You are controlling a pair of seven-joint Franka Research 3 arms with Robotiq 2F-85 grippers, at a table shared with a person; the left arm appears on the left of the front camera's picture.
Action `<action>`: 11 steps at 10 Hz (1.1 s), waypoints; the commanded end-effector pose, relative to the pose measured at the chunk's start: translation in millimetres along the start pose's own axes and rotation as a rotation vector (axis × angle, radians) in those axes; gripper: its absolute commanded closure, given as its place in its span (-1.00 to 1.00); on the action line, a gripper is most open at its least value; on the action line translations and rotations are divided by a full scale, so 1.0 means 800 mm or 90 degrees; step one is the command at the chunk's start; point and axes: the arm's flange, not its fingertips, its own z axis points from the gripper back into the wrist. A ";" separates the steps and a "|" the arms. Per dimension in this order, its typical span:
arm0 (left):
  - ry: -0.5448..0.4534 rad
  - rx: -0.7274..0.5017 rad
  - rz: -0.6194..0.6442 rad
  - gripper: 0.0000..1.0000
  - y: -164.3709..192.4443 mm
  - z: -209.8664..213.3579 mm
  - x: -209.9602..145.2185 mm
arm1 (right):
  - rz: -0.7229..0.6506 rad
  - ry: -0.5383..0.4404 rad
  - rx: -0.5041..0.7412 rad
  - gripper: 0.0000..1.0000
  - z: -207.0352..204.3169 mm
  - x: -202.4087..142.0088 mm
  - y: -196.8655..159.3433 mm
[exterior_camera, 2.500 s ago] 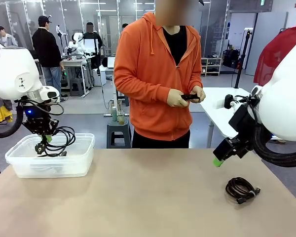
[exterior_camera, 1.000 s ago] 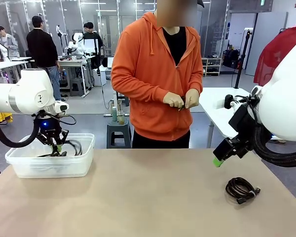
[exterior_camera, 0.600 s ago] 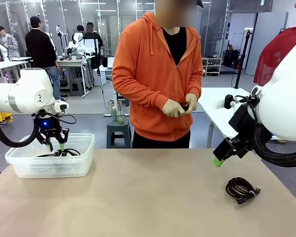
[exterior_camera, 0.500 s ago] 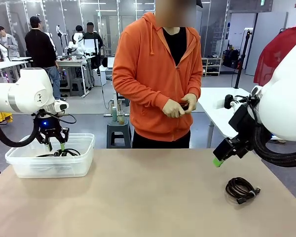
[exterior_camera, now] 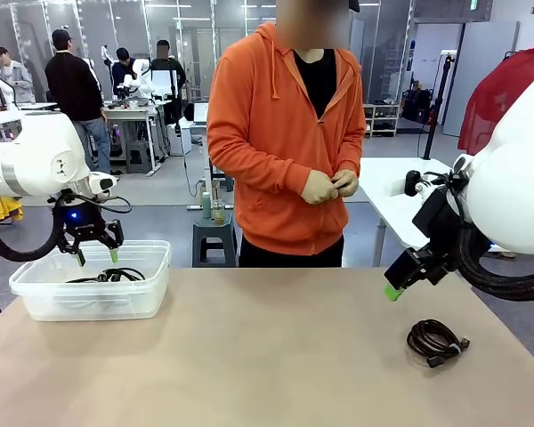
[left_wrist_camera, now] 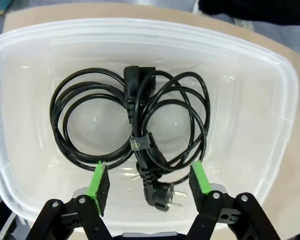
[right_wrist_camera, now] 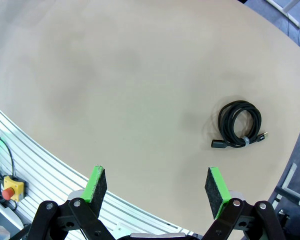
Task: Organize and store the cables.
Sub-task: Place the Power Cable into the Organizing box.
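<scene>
A black cable [left_wrist_camera: 135, 125] lies loosely coiled in the clear plastic bin [left_wrist_camera: 270, 100], its plugs near the middle; from the front it shows through the bin's wall [exterior_camera: 107, 276]. My left gripper [exterior_camera: 95, 256] [left_wrist_camera: 149, 181] hangs open just above the bin, holding nothing. A second, tightly wound black cable [exterior_camera: 436, 341] [right_wrist_camera: 238, 125] rests on the table at the right. My right gripper [right_wrist_camera: 156, 186] hovers open high above the table, to the left of that coil. The person across the table holds both hands [exterior_camera: 331, 186] together.
The bin [exterior_camera: 89, 294] sits at the table's left edge. The tan tabletop [exterior_camera: 276, 356] is bare between bin and right coil. A ribbed metal rail with a red button box [right_wrist_camera: 10, 187] runs along the robot's side of the table.
My left gripper opened, let the cable drop into the bin, and rose a little above it. The person's hands shifted. The right arm stayed still.
</scene>
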 end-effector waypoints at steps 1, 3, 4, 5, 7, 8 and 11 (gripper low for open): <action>0.003 0.013 -0.001 -0.63 -0.002 -0.012 0.004 | -0.005 0.004 -0.003 -1.00 0.000 -0.002 -0.001; 0.003 0.013 -0.001 -0.63 -0.002 -0.012 0.004 | -0.005 0.004 -0.003 -1.00 0.000 -0.002 -0.001; 0.003 0.013 -0.001 -0.63 -0.002 -0.012 0.004 | -0.005 0.004 -0.003 -1.00 0.000 -0.002 -0.001; 0.003 0.013 -0.001 -0.63 -0.002 -0.012 0.004 | -0.005 0.004 -0.003 -1.00 0.000 -0.002 -0.001; 0.003 0.013 -0.001 -0.63 -0.002 -0.012 0.004 | -0.005 0.004 -0.003 -1.00 0.000 -0.002 -0.001; 0.003 0.013 -0.001 -0.63 -0.002 -0.012 0.004 | -0.005 0.004 -0.003 -1.00 0.000 -0.002 -0.001; 0.003 0.013 -0.001 -0.63 -0.002 -0.012 0.004 | -0.005 0.004 -0.003 -1.00 0.000 -0.002 -0.001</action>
